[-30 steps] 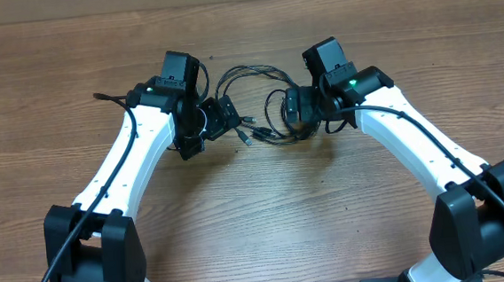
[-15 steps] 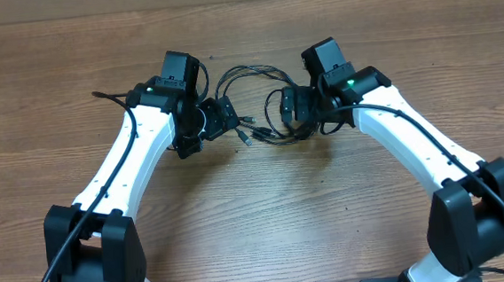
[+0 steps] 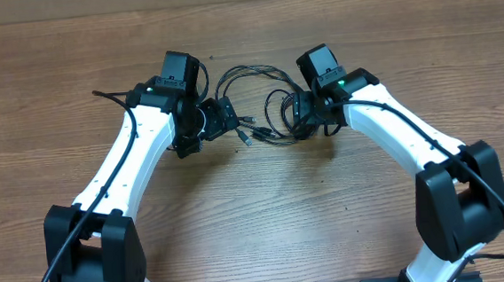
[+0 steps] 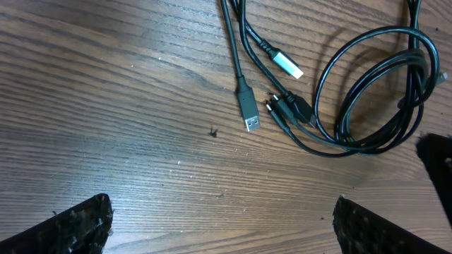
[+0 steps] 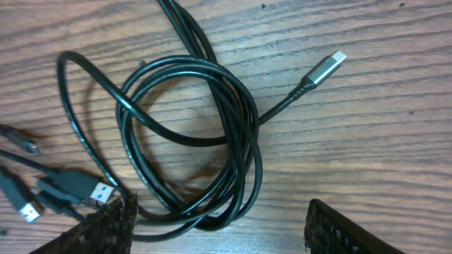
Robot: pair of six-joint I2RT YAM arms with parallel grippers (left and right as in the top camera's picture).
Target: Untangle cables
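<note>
Lying on the wooden tabletop [image 3: 257, 212] between the two arms as a tangle of thin black cables [image 3: 263, 113]. Bunching near the right arm into a loose coil [image 5: 191, 134] of several overlapping loops, sending out one grey metal plug [image 5: 325, 68] to the side. Fanning toward the left arm in loose ends: a black plug with a silver tip [image 4: 247, 116], a pale silver plug [image 4: 286, 65], and a cluster of small dark plugs [image 4: 286, 109]. Holding the left fingers [image 4: 78, 226] released and spread wide over bare wood, grasping nothing. Holding the right fingers [image 5: 106, 226] apart too, straddling the coil's lower edge without clenching it.
</note>
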